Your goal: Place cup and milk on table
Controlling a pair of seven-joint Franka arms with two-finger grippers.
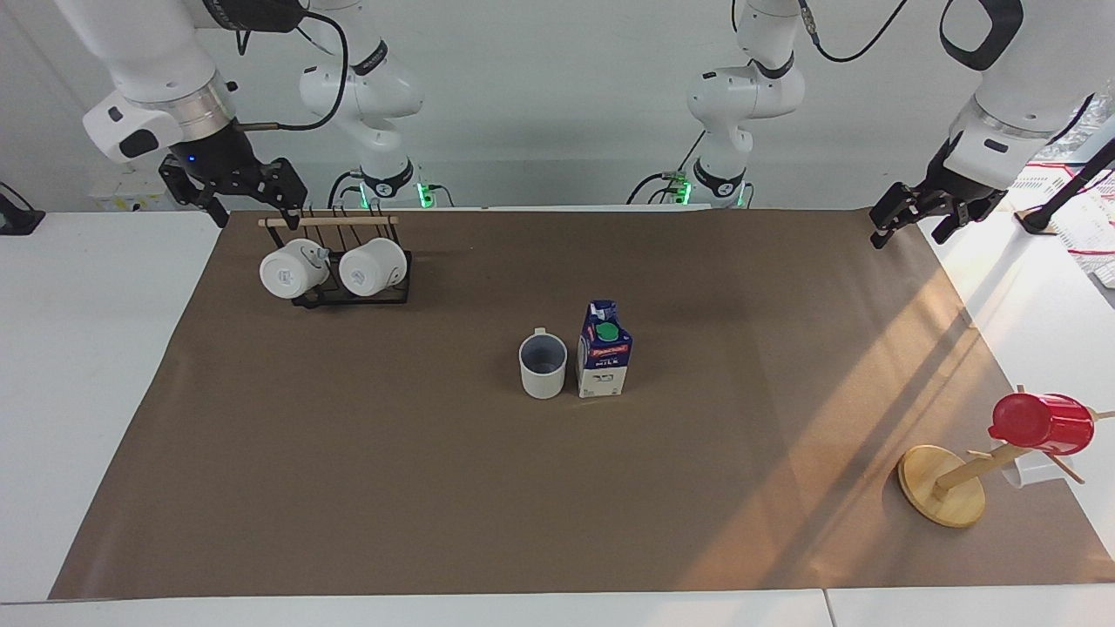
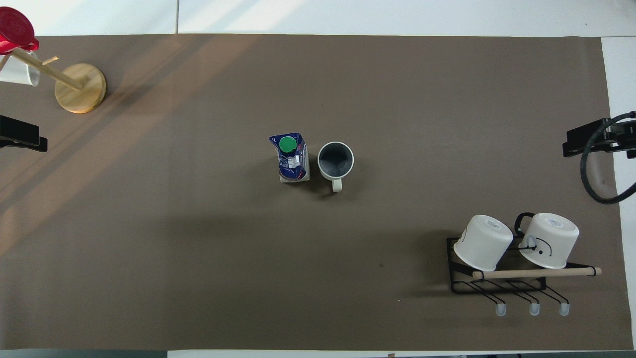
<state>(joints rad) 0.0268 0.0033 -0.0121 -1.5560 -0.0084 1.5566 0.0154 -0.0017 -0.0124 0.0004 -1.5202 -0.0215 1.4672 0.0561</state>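
Note:
The cup (image 1: 543,366) stands upright on the table's brown paper (image 1: 418,496) at its middle, grey-blue inside showing, with the milk (image 1: 604,360) upright right beside it, toward the left arm's end. Both also show in the overhead view: cup (image 2: 336,160), milk (image 2: 293,159), paper (image 2: 198,258). My left gripper (image 1: 908,232) hangs open and empty over the paper's corner at the left arm's end, far from both. My right gripper (image 1: 254,205) hangs open and empty over the paper's edge at the right arm's end. At the overhead view's edges only parts of the left gripper (image 2: 22,137) and right gripper (image 2: 590,141) show.
A black wire rack (image 1: 348,294) with a wooden rod holds two white mugs (image 1: 292,270), one with a black handle, near the robots at the right arm's end; it also shows in the overhead view (image 2: 502,286). A wooden mug tree (image 1: 942,484) with a red cup (image 1: 1041,424) stands farther out at the left arm's end.

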